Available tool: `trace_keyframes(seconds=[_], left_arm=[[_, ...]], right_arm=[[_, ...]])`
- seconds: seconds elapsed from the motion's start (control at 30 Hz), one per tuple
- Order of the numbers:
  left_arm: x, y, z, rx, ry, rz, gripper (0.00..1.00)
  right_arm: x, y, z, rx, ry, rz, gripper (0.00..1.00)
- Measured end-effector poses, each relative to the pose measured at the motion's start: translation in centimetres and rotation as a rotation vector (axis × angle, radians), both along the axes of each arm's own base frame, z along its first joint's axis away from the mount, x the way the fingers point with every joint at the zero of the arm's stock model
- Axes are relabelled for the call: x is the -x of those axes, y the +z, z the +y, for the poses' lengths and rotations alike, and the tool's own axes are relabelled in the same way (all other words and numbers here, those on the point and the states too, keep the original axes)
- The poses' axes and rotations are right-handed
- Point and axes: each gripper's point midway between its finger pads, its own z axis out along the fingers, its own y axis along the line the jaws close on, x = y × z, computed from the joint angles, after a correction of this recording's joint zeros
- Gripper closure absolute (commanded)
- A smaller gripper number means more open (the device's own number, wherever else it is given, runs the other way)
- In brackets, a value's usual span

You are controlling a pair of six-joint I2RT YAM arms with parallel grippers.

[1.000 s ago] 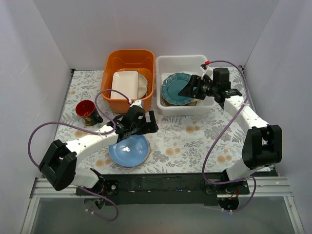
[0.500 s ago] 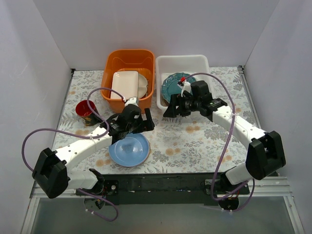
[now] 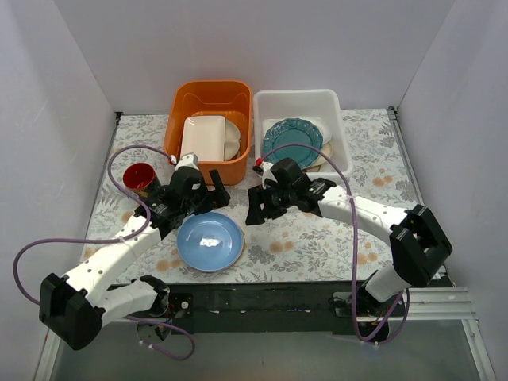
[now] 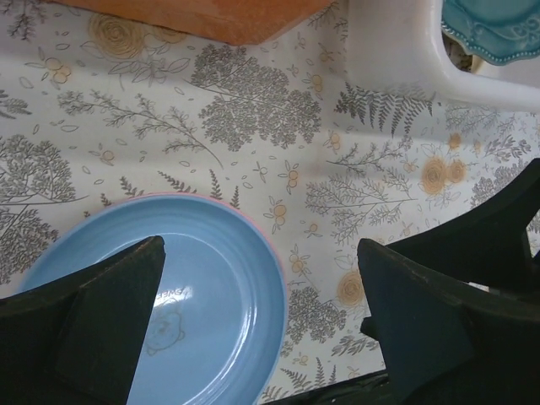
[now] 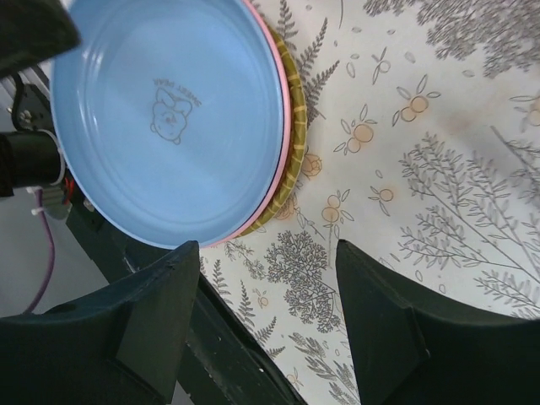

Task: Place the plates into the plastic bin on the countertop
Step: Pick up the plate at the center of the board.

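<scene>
A light blue plate [image 3: 209, 242] lies on the floral countertop [image 3: 317, 230] near the front, on top of a pink plate [image 5: 288, 101] and an olive patterned plate [image 5: 297, 143]. It shows under both wrist cameras [image 4: 202, 287] [image 5: 169, 110]. The white plastic bin [image 3: 298, 98] at the back holds a teal scalloped plate [image 3: 292, 141] on top of other plates. My left gripper [image 3: 213, 200] is open and empty just behind the blue plate. My right gripper [image 3: 255, 205] is open and empty over the cloth to the plate's right.
An orange tub [image 3: 208, 94] with a cream rectangular dish [image 3: 204, 136] stands left of the bin. A red cup [image 3: 141, 178] sits at the left. The bin's corner [image 4: 396, 51] and the orange tub [image 4: 211, 17] show in the left wrist view.
My right gripper has left the bin, with the teal plate lying in it, and moved forward-left to beside the blue plate. My left gripper has drawn back to the left, off the blue plate.
</scene>
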Motion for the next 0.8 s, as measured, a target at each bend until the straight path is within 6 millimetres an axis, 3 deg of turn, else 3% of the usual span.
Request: trace_keyframes(seconds=[0.43, 0.7, 0.8], left_arm=[[4.0, -3.6, 4.4, -0.040, 0.110, 0.172, 0.02], [5.2, -4.0, 5.1, -0.039, 0.141, 0.221, 0.02], [5.2, -4.1, 5.0, -0.037, 0.137, 0.227, 0.02]], right_arm=[[2.6, -6.7, 2.3, 0.132, 0.052, 0.080, 0.34], [2.8, -8.4, 3.4, 0.132, 0.049, 0.101, 0.44], [2.7, -8.7, 3.7, 0.129, 0.044, 0.110, 0.54]])
